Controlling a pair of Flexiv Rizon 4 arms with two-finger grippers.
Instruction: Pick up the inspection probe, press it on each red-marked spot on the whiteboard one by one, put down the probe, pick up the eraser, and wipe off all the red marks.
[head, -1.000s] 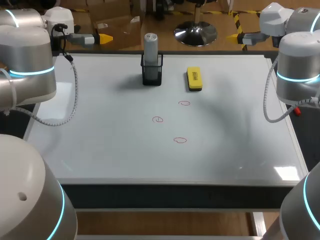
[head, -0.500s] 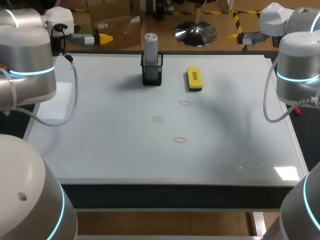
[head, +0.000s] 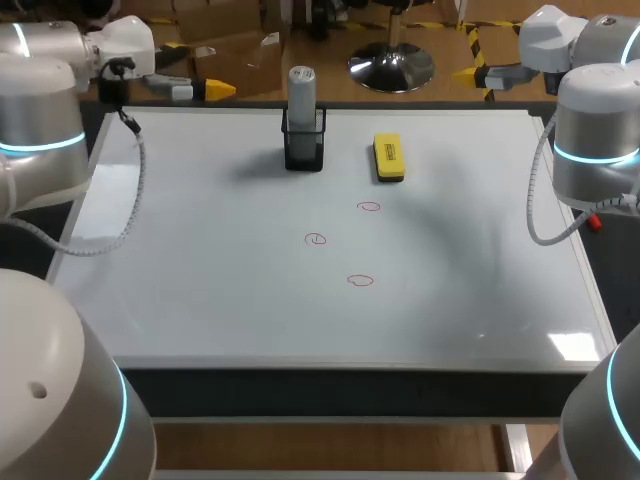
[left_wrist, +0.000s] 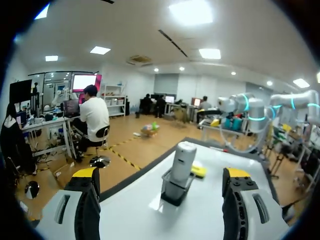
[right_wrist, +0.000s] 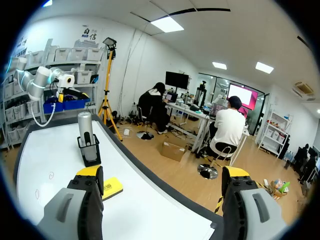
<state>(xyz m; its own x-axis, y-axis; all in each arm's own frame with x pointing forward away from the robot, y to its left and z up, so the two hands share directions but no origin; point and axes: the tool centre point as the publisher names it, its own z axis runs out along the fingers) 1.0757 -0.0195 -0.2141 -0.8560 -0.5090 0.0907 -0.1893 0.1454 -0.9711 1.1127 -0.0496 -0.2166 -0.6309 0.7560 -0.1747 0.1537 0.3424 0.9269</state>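
Your left gripper (head: 215, 90) and right gripper (head: 468, 72), both spread open, flank the black holder (head: 303, 150), well apart from it.
The probe (head: 301, 88) stands upright in that holder: likely rigid, light, smooth; pinch its bare upper barrel.

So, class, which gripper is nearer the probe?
Left. The left gripper is near the far edge of the board, just left of the probe; the right gripper is farther off, beyond the eraser.
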